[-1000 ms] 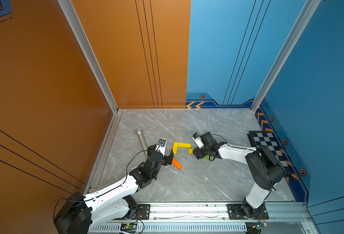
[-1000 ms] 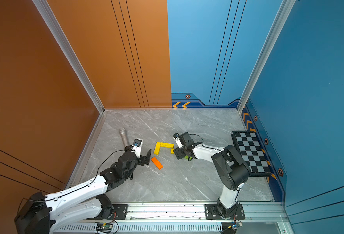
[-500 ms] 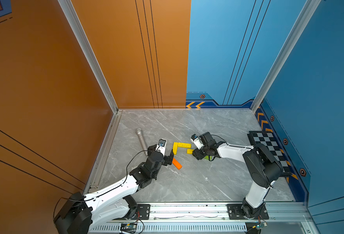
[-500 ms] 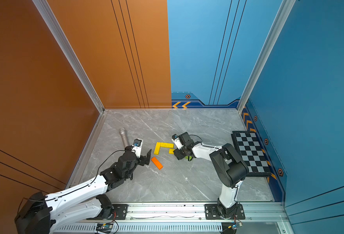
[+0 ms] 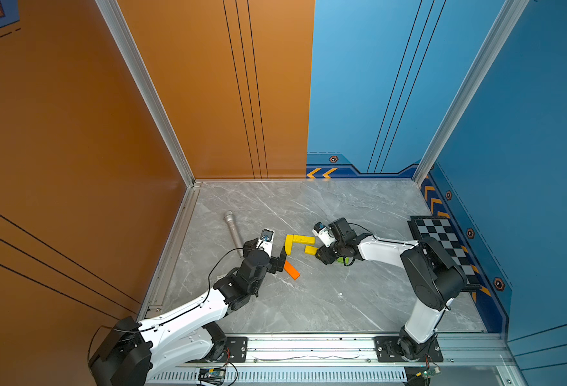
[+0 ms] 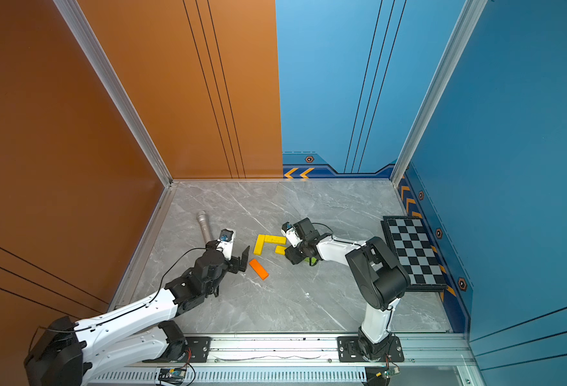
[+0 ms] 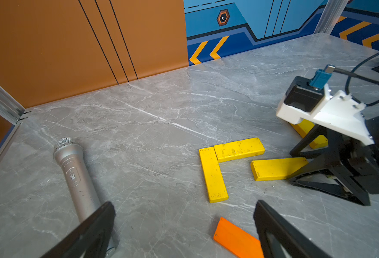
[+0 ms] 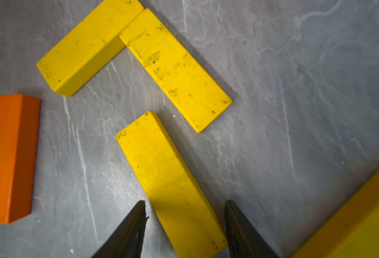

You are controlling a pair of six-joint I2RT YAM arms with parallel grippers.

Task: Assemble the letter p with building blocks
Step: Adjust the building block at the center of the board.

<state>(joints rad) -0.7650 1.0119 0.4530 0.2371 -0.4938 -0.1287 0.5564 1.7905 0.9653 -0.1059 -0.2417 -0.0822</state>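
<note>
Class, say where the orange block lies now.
In both top views the orange block lies flat on the floor beside the open left pincer, apart from the yellow L.

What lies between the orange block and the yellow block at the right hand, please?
Only bare grey floor, as the right wrist view shows between the orange block and that yellow block.

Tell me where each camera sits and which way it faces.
Top views: high above the base rail, looking down on the marble tabletop; both arms whole.
Left wrist: low on the left arm, facing the back wall past microphone and yellow L; left gripper fingertips show.
Right wrist: looking steeply down on a yellow block; right gripper fingertips straddle it.
Shared: both wrist views show the yellow L and orange block.
</note>
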